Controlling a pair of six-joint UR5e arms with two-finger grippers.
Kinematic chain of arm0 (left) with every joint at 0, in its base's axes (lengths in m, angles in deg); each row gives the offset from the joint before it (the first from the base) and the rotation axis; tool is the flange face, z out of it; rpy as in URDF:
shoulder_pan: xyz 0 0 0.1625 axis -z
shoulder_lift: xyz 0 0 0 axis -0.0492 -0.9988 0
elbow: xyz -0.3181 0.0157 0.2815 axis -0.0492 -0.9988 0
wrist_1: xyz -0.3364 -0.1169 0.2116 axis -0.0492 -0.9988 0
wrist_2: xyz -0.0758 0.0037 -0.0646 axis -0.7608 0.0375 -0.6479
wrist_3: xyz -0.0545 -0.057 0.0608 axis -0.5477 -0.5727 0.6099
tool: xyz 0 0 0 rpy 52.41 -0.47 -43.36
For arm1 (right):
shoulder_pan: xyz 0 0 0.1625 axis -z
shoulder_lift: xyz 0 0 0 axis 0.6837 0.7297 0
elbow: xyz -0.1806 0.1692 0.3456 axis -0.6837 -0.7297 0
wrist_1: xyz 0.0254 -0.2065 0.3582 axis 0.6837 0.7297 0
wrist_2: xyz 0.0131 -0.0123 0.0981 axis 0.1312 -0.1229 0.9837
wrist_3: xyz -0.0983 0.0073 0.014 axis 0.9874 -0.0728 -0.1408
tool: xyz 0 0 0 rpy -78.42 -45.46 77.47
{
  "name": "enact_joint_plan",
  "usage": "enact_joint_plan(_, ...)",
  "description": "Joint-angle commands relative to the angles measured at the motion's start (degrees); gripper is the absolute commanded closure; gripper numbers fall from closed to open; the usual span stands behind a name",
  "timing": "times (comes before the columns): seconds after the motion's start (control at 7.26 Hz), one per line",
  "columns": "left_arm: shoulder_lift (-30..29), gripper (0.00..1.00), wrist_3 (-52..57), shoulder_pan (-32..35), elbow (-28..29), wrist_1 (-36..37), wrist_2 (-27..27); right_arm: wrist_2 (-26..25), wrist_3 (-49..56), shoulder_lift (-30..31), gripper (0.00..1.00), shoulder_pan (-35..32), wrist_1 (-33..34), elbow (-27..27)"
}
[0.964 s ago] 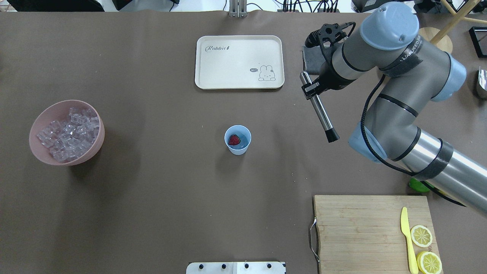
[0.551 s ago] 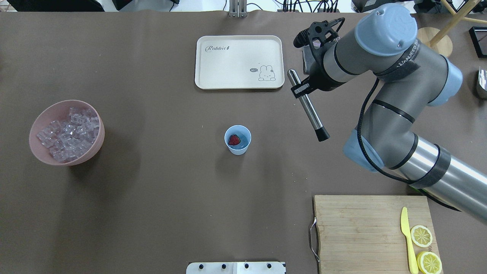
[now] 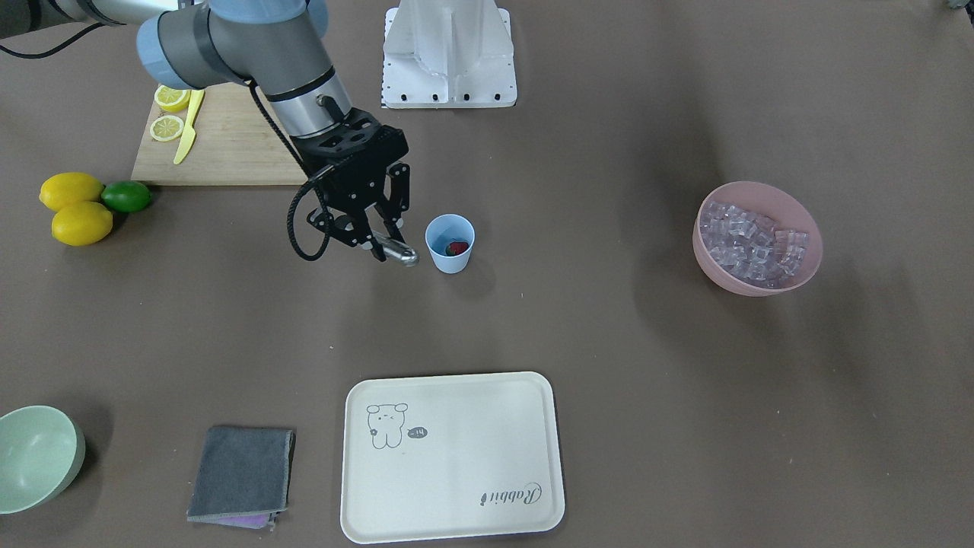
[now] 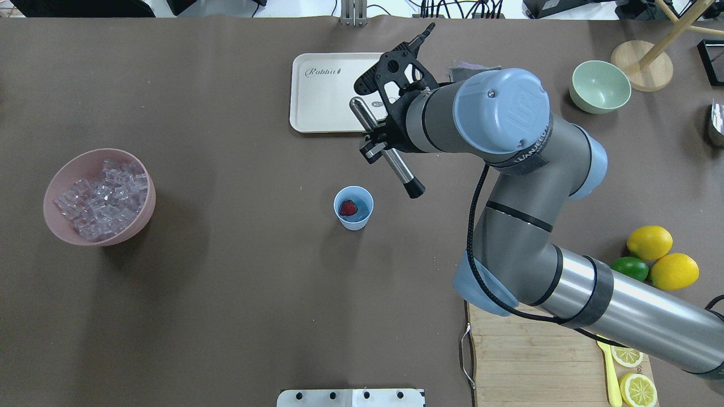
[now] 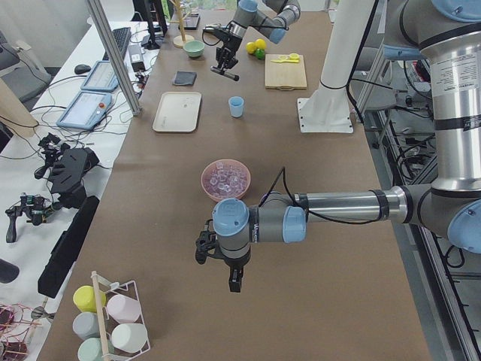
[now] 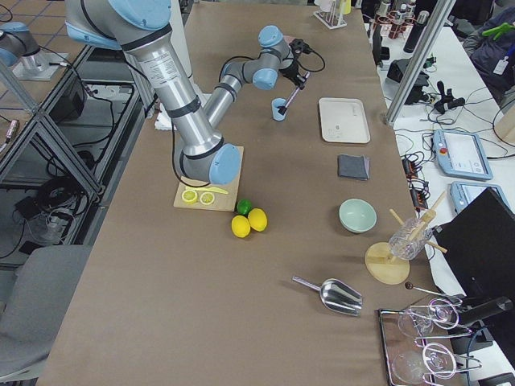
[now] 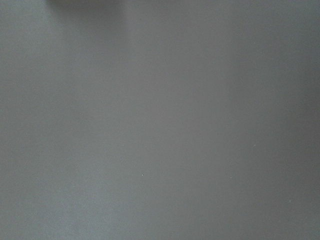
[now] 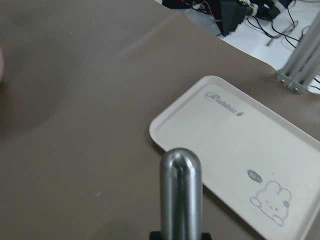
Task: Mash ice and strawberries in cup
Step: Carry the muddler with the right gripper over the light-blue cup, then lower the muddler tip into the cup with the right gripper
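The light-blue cup stands at mid-table with a red strawberry inside; it also shows in the front view. I see no ice in the cup. Clear ice cubes fill a pink bowl at the left. My right gripper is shut on a steel muddler, held tilted in the air with its black tip just up and right of the cup. The muddler's round top shows in the right wrist view. My left gripper shows only in the left side view; I cannot tell its state.
A cream tray lies behind the cup, partly under the right wrist. A pale green bowl is at the far right. Two lemons and a lime lie near a cutting board. A grey cloth lies beside the tray.
My right arm has swung left with the muddler in its grip, bringing the black tip close to the cup. The cup and the pink bowl have not moved.
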State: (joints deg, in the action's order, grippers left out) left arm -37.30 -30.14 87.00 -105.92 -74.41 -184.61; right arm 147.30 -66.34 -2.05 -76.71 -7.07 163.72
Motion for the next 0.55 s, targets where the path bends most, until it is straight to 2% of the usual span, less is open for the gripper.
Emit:
enact_joint_plan(0.0,0.11,0.01,-0.07,0.10,0.06,-0.03,0.01,-2.93,1.19,-0.93,1.00,4.46,-11.46,-0.37)
enact_joint_plan(0.14,0.11,0.01,-0.07,0.18,0.06,-0.03,0.10,-6.25,1.11,-1.02,1.00,6.48,-13.86,-0.38)
enact_joint_plan(0.28,0.11,0.01,0.02,0.18,0.06,-0.03,0.10,-9.41,1.81,1.77,1.00,8.59,-20.50,-1.16)
enact_joint_plan(0.41,0.11,0.01,-0.07,0.18,0.06,-0.03,0.10,-10.40,3.99,4.23,1.00,9.22,-27.44,-2.73)
